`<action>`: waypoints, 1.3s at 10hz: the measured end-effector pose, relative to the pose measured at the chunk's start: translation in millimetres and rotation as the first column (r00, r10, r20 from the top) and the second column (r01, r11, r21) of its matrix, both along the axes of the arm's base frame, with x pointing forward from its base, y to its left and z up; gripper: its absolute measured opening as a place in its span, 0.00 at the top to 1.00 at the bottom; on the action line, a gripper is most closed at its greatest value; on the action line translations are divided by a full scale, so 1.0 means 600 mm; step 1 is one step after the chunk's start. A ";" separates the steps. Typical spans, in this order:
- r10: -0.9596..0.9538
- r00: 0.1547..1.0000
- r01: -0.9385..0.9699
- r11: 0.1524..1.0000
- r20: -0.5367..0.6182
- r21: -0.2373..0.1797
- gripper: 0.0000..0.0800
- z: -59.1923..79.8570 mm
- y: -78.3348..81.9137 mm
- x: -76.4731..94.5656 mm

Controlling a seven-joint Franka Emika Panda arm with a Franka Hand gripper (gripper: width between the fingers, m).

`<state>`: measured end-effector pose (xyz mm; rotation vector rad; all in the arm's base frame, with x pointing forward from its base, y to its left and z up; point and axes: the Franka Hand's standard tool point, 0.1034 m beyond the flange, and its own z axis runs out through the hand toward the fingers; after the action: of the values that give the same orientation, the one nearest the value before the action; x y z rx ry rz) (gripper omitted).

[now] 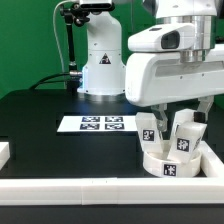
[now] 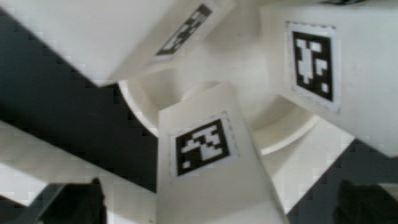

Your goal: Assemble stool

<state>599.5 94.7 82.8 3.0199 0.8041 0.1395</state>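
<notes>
Exterior view: arm lowered over the near corner of the black worktop (image 1: 50,115) on the exterior view's right; pincer (image 1: 166,118) sits low among the stool parts, its fingers dark and largely masked by the white wrist housing; it is open, not clenched on a part.

Round seat (image 1: 172,163) lies flat on the worktop, tucked into the corner formed by the white border rails (image 1: 100,188); 1 tag visible on its rim, facing the camera. 3 legs visible above the seat, all tagged: leg 1 (image 1: 147,131) on the exterior view's left, tilted, tag facing the camera; leg 2 (image 1: 184,140) in the middle, roughly upright, standing in or on the seat; leg 3 (image 1: 196,116) behind and toward the exterior view's right, partly hidden by the arm. Contact between legs and seat cannot be resolved at this size.

Marker board (image 1: 96,124) lies flat mid-worktop, well apart from the stool parts, in front of the arm's white base (image 1: 100,60).

Wrist view: close and blurred; curved seat surface (image 2: 267,120) fills the centre; 1 leg (image 2: 217,150) stands across it with tag toward the lens; a 2nd tagged leg (image 2: 329,65) and a 3rd (image 2: 134,35) lean in from the edges; dark fingertips (image 2: 68,203) just show at the frame border.
</notes>
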 end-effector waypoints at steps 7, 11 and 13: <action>-0.007 1.000 0.007 1.000 -0.001 -0.010 0.58 -0.004 -0.009 0.003; -0.205 0.979 0.205 0.979 -0.003 0.007 0.58 -0.004 -0.010 0.003; -0.339 0.941 0.339 0.941 -0.006 0.020 0.58 -0.004 -0.018 0.005</action>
<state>602.4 83.7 80.5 3.1188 0.2718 0.1389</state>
